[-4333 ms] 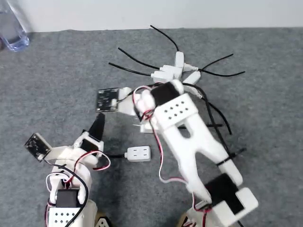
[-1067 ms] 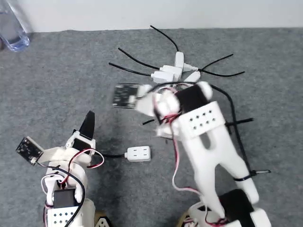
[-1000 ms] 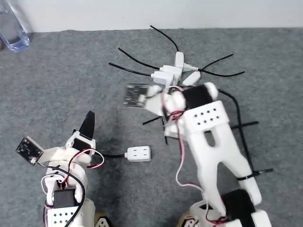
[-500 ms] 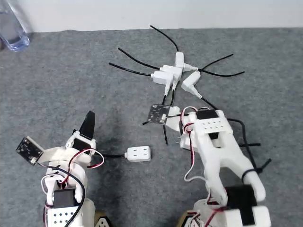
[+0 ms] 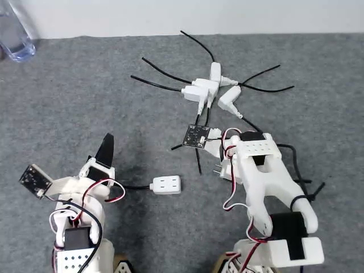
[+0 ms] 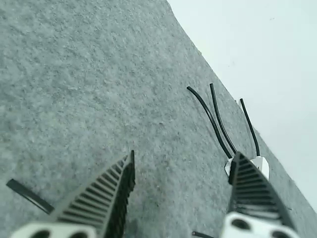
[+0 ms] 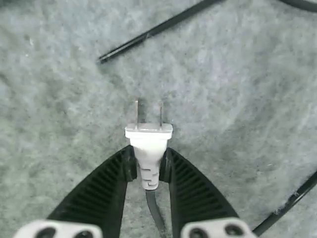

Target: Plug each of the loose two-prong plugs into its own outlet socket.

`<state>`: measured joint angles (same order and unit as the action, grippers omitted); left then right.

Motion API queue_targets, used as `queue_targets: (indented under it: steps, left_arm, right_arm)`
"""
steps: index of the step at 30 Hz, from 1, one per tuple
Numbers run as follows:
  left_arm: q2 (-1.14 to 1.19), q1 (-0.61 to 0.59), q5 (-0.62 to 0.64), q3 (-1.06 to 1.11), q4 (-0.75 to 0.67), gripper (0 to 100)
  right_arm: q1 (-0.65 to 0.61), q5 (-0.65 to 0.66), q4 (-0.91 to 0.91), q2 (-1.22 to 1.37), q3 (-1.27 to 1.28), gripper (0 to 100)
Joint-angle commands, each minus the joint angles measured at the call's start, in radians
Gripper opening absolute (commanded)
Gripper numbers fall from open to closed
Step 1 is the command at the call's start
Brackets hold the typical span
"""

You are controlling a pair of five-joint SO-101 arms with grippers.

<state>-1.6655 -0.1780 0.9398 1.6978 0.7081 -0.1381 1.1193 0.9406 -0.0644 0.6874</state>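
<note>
While the right hand (image 7: 147,159) is clamped on a white two-prong plug (image 7: 148,144), this reads as the carry/align step, not insertion yet. Both fingers pinch the ribbed neck just behind the faceplate. The prongs stick out ahead, free, over the bare grey counter (image 5: 68,102).

High view: the plug sits lower centre-right of frame, prongs aimed frame-left. The white socket block (image 5: 166,184) lies flat at lower centre, slots up, apart from the plug with bare felt between. Its black cord runs frame-left toward the left arm.

Left hand (image 6: 183,166) is mostly open, holding nothing, at lower left of the high view. It's near the block's cord but not on it.

Upper centre: cluster of white plug bodies (image 5: 202,89) with black cords fanning out. Can't tell which are seated in anything. One angled plug (image 5: 229,99) lies loose just right of it.

Next move, my read:
- Slots face up and the prongs look closer to level than vertical, so the wrist has to pitch them down.
- Centre over one slot pair, then press straight.
- The block looks light and unanchored, so it will likely skate or tip under the push. The left hand should pin the block or its cord first.

Risks: prongs skid off the face, or the plug twists in the neck grip.
</note>
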Motion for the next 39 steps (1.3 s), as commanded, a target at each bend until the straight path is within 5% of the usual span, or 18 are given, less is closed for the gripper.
queue_targets:
  steps: [1, 13, 39]
  left_arm:
    - [-0.011, -0.006, -0.003, -0.008, -0.028, 29]
    - [-0.011, -0.006, -0.003, -0.008, -0.028, 29]
    - [-0.011, -0.006, -0.003, -0.008, -0.028, 29]
  right_arm:
    - [0.004, -0.021, -0.022, 0.010, 0.017, 13.6]
    - [-0.071, -0.032, -0.028, 0.010, 0.017, 13.6]
    - [-0.022, -0.014, -0.070, 0.053, 0.014, 13.2]
